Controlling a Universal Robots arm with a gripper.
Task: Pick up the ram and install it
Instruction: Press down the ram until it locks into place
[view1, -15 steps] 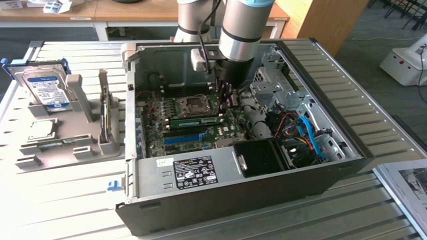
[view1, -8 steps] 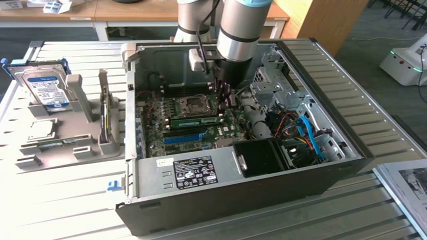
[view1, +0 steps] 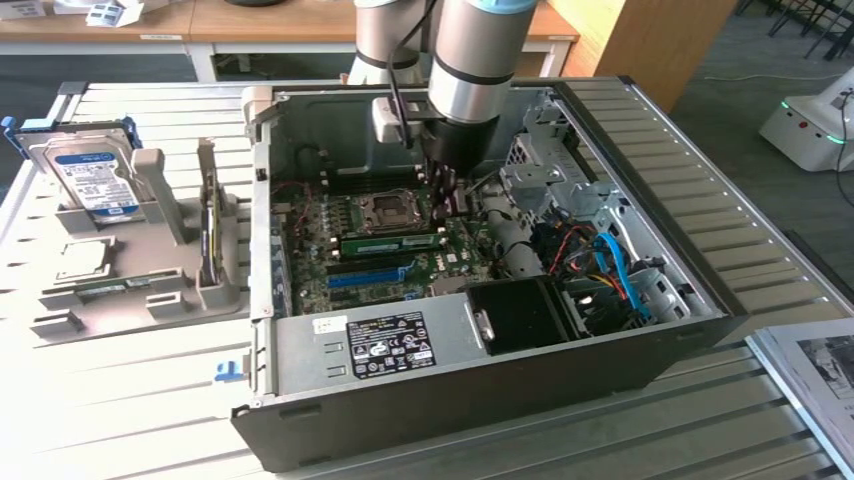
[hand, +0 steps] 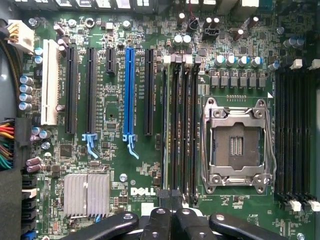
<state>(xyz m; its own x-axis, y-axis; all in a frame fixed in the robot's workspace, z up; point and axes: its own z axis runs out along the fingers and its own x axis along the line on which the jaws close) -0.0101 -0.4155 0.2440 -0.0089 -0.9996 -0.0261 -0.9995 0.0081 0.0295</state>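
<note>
Claw sits closest to the wrist cam. Its black links are drawn in and the tips meet, so clenched, hovering low over the end of the DIMM slot bank. Can't tell if it's pinching anything or just pressing.

Going by the exterior view, left to right:
- Hard drive stands upright in a grey holder rack outside the PC case, well apart from the work.
- Inside, on the motherboard, the ram stands on edge as a green stick. It's between the CPU socket and the blue PCIe slot, so apparently already in a slot.
- Claw is down at the stick's exterior-right end, right beside it. Contact is hidden by the arm.
- Blue SATA cables are further right, clear of it.

My read: seating step. To do it well, press straight down w/ the stick vertical, no tilt. Load each end till both latches click, and don't side-load twd the socket. One-end pressure alone may leave the far end proud.
</note>
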